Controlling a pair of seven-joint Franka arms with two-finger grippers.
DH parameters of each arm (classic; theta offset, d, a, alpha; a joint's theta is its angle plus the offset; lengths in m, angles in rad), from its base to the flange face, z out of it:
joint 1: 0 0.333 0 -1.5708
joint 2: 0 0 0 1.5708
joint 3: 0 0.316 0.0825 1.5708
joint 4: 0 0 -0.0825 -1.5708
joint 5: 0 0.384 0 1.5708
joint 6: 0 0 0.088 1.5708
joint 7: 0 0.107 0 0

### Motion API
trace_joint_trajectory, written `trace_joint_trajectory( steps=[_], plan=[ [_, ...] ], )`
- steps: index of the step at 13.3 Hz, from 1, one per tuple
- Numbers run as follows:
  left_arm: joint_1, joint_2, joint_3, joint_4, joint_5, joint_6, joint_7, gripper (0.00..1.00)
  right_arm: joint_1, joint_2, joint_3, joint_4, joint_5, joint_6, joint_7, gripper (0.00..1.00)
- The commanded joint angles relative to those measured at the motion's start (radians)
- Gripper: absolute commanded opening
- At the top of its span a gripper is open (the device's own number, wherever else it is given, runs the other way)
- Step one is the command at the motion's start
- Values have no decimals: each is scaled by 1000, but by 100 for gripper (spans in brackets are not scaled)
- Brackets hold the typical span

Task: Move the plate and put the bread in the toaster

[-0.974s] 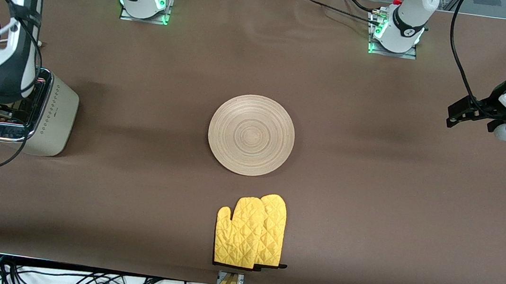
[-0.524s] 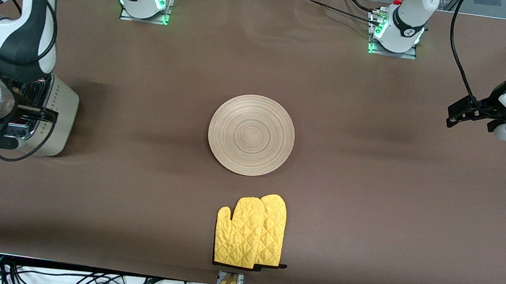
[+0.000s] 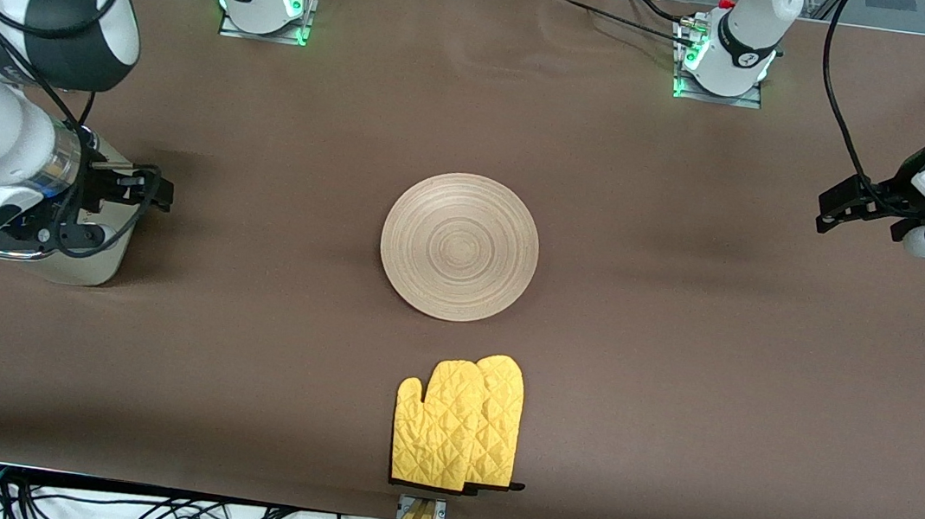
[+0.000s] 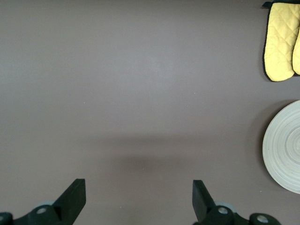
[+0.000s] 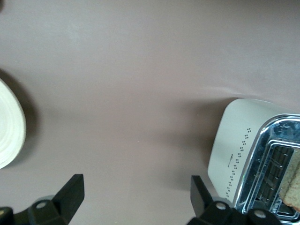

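The toaster (image 3: 93, 252) is mostly hidden under the right arm in the front view; only its cream side and a lower corner show, at the right arm's end of the desk (image 3: 677, 362). The right wrist view shows more: its dotted side, chrome top and 2 slots, cut off at the picture's edge. The bread (image 5: 293, 185) sits in 1 slot, only a speckled corner in view. The toaster's long axis runs roughly from the robots' side toward the front camera.

The plate (image 3: 460, 246) lies flat mid-desk, empty, with 2 yellow oven mitts (image 3: 458, 424) nearer the front camera, apart from it.

The right gripper (image 5: 133, 197) hangs over the desk just beside the toaster, fingers apart and empty. The left gripper (image 4: 138, 199) waits over bare desk at the left arm's end, fingers apart, empty.
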Motion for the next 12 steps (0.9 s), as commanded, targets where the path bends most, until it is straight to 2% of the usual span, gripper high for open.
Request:
trace_joint_trajectory(
  steps=[1,3,7,12],
  plan=[
    [2,6,1,21,-22,-18,13,100,-75,-88,60,-84,12,55,-7,100],
    [3,6,3,21,-22,-16,13,100,-140,-148,103,-171,9,146,-10,100],
    [2,6,3,21,-22,-16,13,100,-246,-281,174,-268,14,149,-18,100],
    [3,4,3,21,-20,-16,13,100,-273,-315,174,-294,-3,111,-21,100]
  ],
)
